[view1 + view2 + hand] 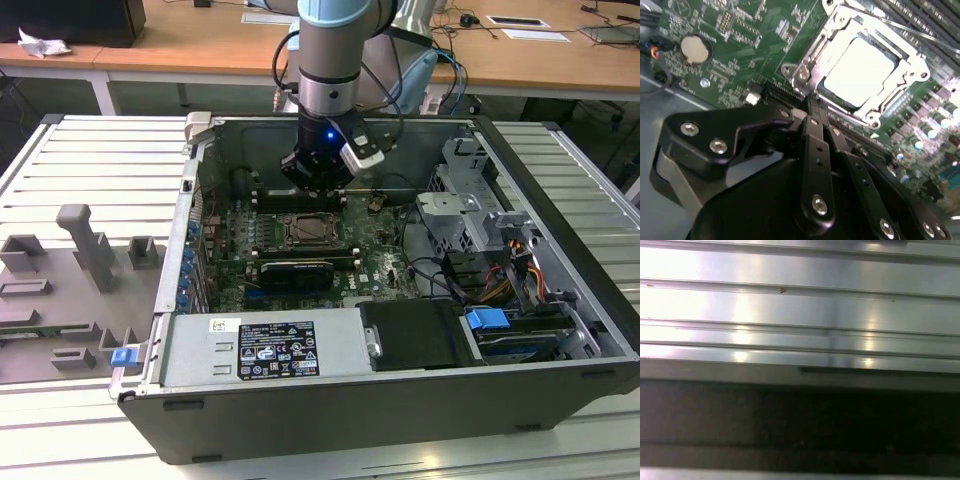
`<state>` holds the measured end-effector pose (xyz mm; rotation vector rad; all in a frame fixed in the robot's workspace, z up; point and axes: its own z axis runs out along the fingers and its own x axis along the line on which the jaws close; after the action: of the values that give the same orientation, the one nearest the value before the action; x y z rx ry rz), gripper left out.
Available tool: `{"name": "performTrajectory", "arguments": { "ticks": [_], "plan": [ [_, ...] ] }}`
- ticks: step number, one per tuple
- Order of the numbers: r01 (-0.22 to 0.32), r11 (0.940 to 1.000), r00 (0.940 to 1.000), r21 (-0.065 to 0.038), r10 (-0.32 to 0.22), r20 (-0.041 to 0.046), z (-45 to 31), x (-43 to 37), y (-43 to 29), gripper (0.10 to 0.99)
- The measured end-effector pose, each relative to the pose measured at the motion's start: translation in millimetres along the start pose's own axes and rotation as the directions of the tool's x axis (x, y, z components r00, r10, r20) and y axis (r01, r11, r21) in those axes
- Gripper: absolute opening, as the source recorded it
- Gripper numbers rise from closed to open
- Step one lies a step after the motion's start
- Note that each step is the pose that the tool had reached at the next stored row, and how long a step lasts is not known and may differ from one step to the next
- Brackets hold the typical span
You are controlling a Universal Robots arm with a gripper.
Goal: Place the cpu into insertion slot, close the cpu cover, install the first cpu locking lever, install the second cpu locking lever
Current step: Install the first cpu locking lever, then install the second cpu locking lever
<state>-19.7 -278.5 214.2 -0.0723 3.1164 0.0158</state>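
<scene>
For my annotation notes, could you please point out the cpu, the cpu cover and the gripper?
cpu [856, 71]: second wrist view, middle of its pale top.
cpu cover [812, 50]: second wrist view, frame's side bar.
gripper [812, 107]: second wrist view, fingertips.

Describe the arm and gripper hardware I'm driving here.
The arm is a silver-grey cylinder with a pale blue band, a blue light glowing near its wrist and black cables looped alongside. The gripper is matte black, with slim perforated fingers and silver screw heads.

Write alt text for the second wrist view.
The black gripper, fingers together, hangs just above the edge of the cpu cover, which lies closed over the pale cpu in its socket on the green motherboard.
</scene>
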Motion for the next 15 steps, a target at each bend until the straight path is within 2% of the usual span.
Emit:
{"name": "performTrajectory", "arguments": {
  "ticks": [15],
  "plan": [
    [0.0,1.0,1.0,0.0,0.0,-0.0001,-0.1,0.3,-6.8,0.106]
  ]
}}
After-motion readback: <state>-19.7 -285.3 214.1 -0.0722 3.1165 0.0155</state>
